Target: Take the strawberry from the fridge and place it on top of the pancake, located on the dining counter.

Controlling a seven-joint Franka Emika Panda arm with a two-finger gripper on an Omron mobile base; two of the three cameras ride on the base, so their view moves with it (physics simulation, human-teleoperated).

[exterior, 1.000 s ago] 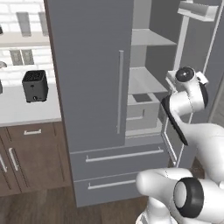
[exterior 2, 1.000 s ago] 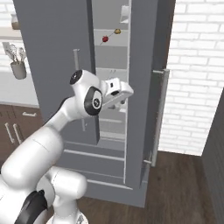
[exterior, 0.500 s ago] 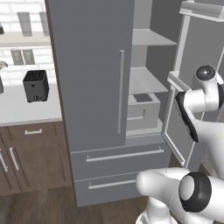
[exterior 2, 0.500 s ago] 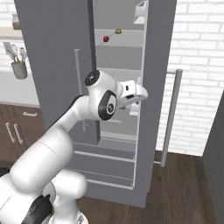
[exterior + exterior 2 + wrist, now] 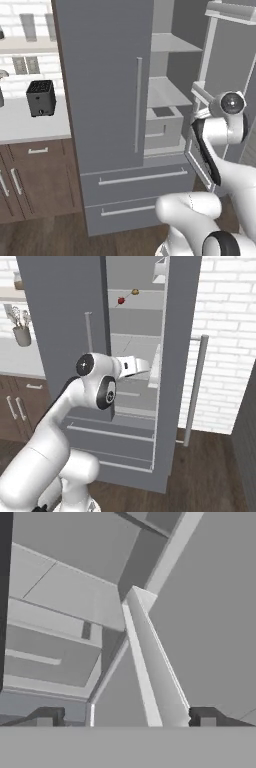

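Looking at the left base view: fridge has its right door swung open, left door shut with its bar handle facing us. Pale shelves and a grey bin are exposed inside. Arm sits at the open door's inner edge. A black toaster sits on the counter to the left, brown cabinets below.

Right base view: strawberry sits on an upper fridge shelf, just left of a small yellow-brown round item, the two apart. End effector is well below that shelf, up against the inner side of the open door; likely not touching, hard to tell here. Utensil holder at far left.

Hand view: end effector fingertips stand wide apart, nothing between them but a door-bin edge ahead. Empty.
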